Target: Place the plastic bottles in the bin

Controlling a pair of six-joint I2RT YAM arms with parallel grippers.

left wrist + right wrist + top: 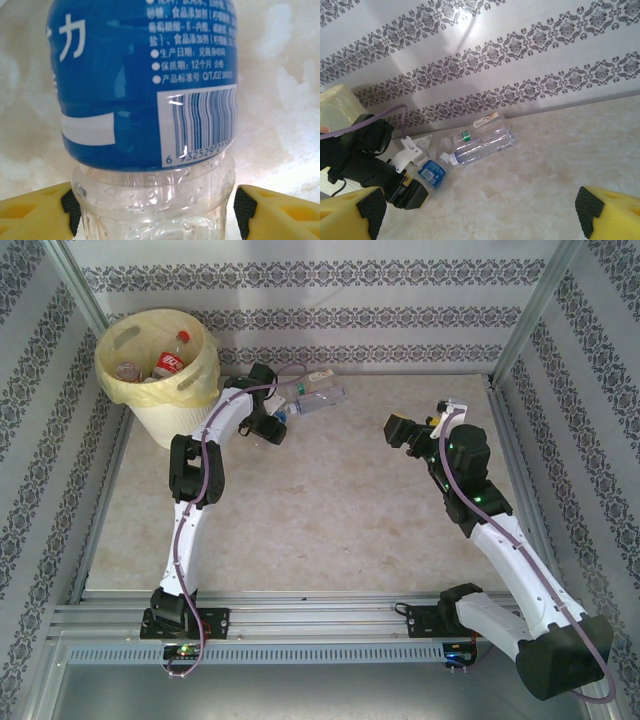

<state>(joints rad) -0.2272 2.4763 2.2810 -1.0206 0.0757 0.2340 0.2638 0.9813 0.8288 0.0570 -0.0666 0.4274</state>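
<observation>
A clear plastic bottle with a blue label [145, 85] lies on the table and stands between the yellow fingers of my left gripper [155, 210]. Both black pads are beside its clear lower part. From above, that gripper [272, 425] is just right of the bin [185, 420], a cream bucket with a yellow liner that holds several bottles [170, 362]. More clear bottles [322, 400] lie by the back wall; the right wrist view shows a white-capped one [482, 147], a green-labelled one [465, 136] and the blue-labelled one [432, 172]. My right gripper [480, 220] hangs open over bare table.
Patterned walls close the table at the back and both sides, with metal posts in the corners. A purple cable runs along the left arm [195, 470]. The right arm [470, 480] reaches up the right side of the table.
</observation>
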